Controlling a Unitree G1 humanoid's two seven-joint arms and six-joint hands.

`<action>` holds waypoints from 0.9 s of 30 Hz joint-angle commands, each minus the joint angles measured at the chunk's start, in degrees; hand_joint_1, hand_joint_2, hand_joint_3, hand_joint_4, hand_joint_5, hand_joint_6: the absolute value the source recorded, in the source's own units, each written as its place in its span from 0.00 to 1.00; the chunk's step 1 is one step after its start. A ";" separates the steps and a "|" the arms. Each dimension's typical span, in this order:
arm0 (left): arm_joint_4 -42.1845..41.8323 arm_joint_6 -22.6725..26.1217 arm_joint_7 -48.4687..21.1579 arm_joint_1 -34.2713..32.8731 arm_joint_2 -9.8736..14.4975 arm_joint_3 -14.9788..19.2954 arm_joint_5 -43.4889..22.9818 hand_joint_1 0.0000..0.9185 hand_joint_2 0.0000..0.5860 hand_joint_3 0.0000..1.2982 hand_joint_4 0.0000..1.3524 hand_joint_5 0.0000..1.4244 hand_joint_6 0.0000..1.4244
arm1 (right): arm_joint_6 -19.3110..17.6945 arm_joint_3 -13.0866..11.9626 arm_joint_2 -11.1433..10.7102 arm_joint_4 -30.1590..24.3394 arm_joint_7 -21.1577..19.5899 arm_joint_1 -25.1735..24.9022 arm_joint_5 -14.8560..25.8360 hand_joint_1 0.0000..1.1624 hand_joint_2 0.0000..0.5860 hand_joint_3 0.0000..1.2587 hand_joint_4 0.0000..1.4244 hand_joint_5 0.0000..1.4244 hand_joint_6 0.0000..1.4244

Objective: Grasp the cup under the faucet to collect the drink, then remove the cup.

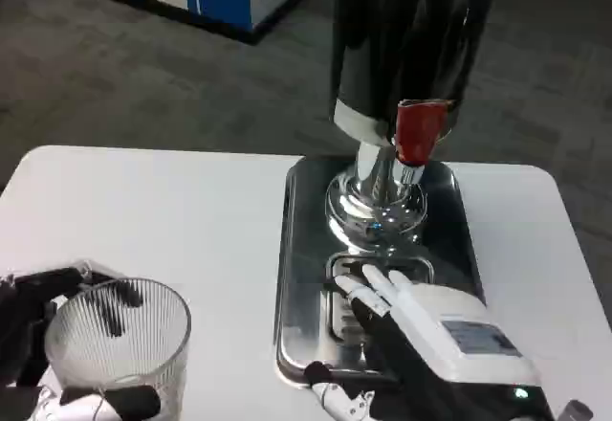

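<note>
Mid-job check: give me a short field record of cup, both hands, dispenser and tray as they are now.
cup: clear ribbed cup, upright, above table's near left, not under the faucet
left hand: left hand wraps the cup, dark fingers on its sides
right hand: right hand over the drip tray, fingers apart, holding nothing
dispenser: dark dispenser with red tap handle on chrome base
tray: steel tray on white table

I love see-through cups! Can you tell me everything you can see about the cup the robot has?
The cup is clear and looks like plastic, with thin ridges running up and down its wall and a round open rim. It is upright and looks empty. It is held up above the table's near left corner, away from the drink dispenser. The robot's left hand wraps around it, black fingers pressing its sides.
</note>
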 commanded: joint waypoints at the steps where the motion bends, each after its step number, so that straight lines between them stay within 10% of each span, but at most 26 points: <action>1: 0.17 -1.10 0.46 -0.45 0.37 0.79 -1.13 0.59 0.00 0.78 0.86 0.92 1.00 | 0.31 0.05 0.40 0.23 0.43 -0.32 -0.14 0.28 0.69 0.09 0.00 0.00 0.00; 27: 1.75 -0.84 0.47 -3.11 0.52 -0.43 -0.46 0.59 0.00 0.78 0.86 0.92 1.00 | 0.62 -1.77 0.66 -0.59 0.53 0.39 -0.29 0.28 0.69 0.09 0.00 0.00 0.00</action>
